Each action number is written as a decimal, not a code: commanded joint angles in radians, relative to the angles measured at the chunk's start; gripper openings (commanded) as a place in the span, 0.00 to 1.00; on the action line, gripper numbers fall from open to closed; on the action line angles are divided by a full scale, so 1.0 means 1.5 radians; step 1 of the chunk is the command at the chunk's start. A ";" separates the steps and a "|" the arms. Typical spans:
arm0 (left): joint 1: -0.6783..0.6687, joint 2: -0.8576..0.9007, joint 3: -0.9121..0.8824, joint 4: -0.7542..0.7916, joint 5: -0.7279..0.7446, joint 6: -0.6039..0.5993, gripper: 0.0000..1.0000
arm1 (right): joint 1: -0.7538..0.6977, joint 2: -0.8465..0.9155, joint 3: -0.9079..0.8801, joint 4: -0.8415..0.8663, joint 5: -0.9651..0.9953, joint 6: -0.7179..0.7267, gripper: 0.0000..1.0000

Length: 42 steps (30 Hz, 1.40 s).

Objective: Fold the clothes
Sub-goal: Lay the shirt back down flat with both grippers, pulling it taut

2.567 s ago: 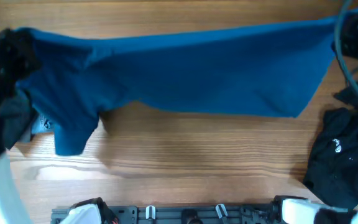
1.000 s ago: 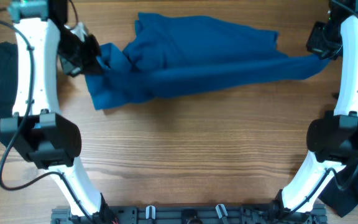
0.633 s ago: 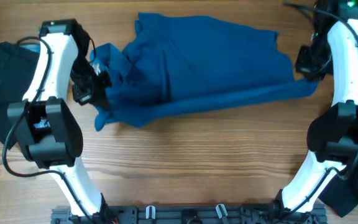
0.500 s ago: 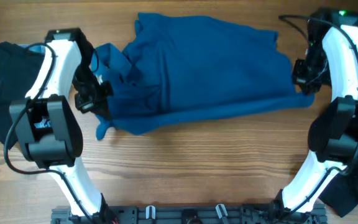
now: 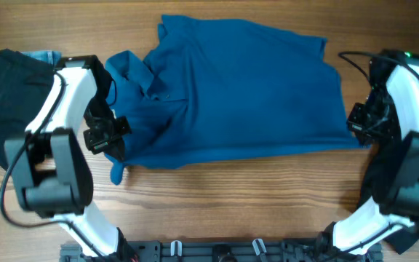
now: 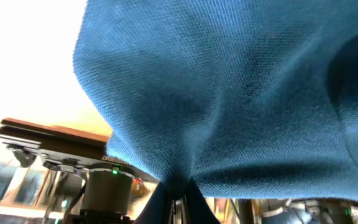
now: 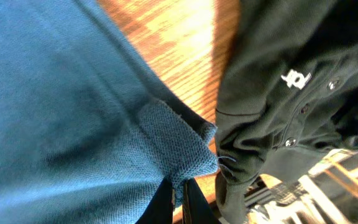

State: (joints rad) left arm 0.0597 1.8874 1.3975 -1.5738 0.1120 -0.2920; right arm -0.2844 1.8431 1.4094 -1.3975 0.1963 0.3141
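The left gripper (image 5: 112, 143) is pinched tight on a gathered fold of the teal shirt (image 5: 238, 87), at the garment's lower left corner. In the left wrist view the cloth funnels down into the closed fingertips and drapes wide above them. Its white arm rises from the near edge of the table (image 5: 231, 196) and bends over to the shirt's left side. The right gripper (image 5: 362, 129) is likewise clamped on fabric, at the shirt's lower right corner. The right wrist view shows a small flap of teal knit caught between its fingers, just over the wood. The right arm arches up from the near right to that corner. Between the two grippers the shirt lies spread across the far half of the table, mostly flat, rumpled toward the collar at the left end. A black garment (image 5: 6, 94) lies at the table's left edge beyond the left arm, with a light-blue denim piece (image 5: 44, 55) showing at its far side. A second black garment (image 7: 291, 93), with small buttons and a white logo, lies just beside the corner the right gripper holds
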 commanded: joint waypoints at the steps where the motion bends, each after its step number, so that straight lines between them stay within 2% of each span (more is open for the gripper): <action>1: 0.003 -0.101 -0.003 -0.010 -0.056 -0.043 0.04 | -0.035 -0.068 -0.053 0.017 0.006 0.019 0.04; 8: 0.003 -0.218 -0.003 -0.057 -0.048 -0.043 0.04 | -0.057 -0.156 -0.064 0.013 0.006 0.009 0.04; 12: 0.003 -0.248 -0.003 -0.071 -0.003 -0.040 0.04 | -0.058 -0.172 -0.064 0.012 0.019 0.005 0.04; 16: 0.002 -0.249 -0.003 -0.024 0.075 -0.035 0.04 | -0.058 -0.172 -0.064 0.013 0.104 0.068 0.04; 20: 0.002 -0.247 -0.003 -0.011 0.080 -0.035 0.04 | -0.075 -0.172 -0.064 0.013 0.152 0.117 0.04; 23: 0.002 -0.247 -0.003 -0.018 0.079 -0.035 0.04 | -0.103 -0.172 -0.064 0.020 0.129 0.121 0.04; 27: 0.001 -0.247 -0.004 -0.026 0.080 -0.035 0.04 | -0.111 -0.172 -0.064 0.039 0.067 0.068 0.04; 31: -0.007 -0.247 -0.023 -0.040 0.080 -0.035 0.04 | -0.108 -0.172 -0.064 0.042 0.066 0.064 0.04; 34: -0.012 -0.247 -0.052 -0.006 0.080 -0.035 0.04 | -0.108 -0.172 -0.064 0.070 0.032 0.032 0.04; 37: -0.012 -0.246 -0.077 0.077 0.079 -0.035 0.04 | -0.108 -0.172 -0.064 0.123 -0.079 -0.055 0.04; 39: -0.012 -0.244 -0.089 0.162 0.079 -0.035 0.04 | -0.107 -0.171 -0.064 0.161 -0.146 -0.096 0.04; 42: -0.012 -0.244 -0.095 0.269 0.080 -0.038 0.04 | -0.106 -0.170 -0.064 0.198 -0.171 -0.106 0.04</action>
State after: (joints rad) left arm 0.0410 1.5242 1.2648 -1.2747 0.2558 -0.3393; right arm -0.4416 1.5967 1.3121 -1.1400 0.0547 0.2440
